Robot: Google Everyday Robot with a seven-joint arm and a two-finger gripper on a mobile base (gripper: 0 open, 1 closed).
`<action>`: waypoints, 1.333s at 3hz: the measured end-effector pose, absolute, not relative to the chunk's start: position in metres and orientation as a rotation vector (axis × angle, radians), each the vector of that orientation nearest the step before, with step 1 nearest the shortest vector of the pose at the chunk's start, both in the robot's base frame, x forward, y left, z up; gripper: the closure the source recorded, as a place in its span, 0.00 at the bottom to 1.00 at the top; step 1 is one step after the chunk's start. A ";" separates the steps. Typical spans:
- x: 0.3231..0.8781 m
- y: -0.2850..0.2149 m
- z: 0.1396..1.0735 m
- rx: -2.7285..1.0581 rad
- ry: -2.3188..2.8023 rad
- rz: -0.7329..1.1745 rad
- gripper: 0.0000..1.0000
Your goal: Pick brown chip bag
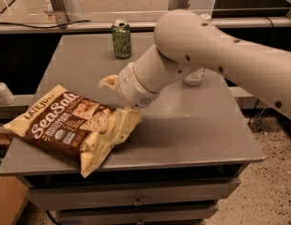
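Camera view, single frame.

Containers: green aluminium drink can (121, 40) upright near the far edge of the table, top closed as far as can be seen, well apart from the bag. Large crinkly brown chip bag with pale yellow-cream edges (72, 125) lies flat on the near left part of the table. Sealed, contents not visible. Its left corner overhangs the table edge and a lower corner hangs over the front edge. Pale object (194, 77), partly hidden behind the arm, stands mid-table; kind not determinable.

Gripper (120, 97) sits at the end of the white robot arm (206, 50), low over the table, right at the bag's right-hand edge. The wrist blocks the view, but the gripper is parted, not yet gripping the bag; I cannot tell whether it is closing.

Surface and room: grey flat-topped table (197, 125) with grey drawer fronts (136, 202) below. Speckled floor (272, 182) at right. Brown cardboard (4, 203) at lower left. Pale ledge (65, 27) runs behind the table.

Writing: white "Sea Salt" across the bag's dark panel, "LATE J…" along its upper edge; smaller print unreadable. Can label unreadable.
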State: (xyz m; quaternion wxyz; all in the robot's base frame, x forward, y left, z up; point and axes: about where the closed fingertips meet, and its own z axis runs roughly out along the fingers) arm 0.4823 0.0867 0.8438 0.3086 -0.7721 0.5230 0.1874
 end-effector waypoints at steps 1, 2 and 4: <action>0.483 0.080 0.853 -2.031 1.426 0.539 0.41; 0.490 0.075 0.862 -2.000 1.460 0.564 0.63; 0.508 0.072 0.859 -1.791 1.528 0.646 1.00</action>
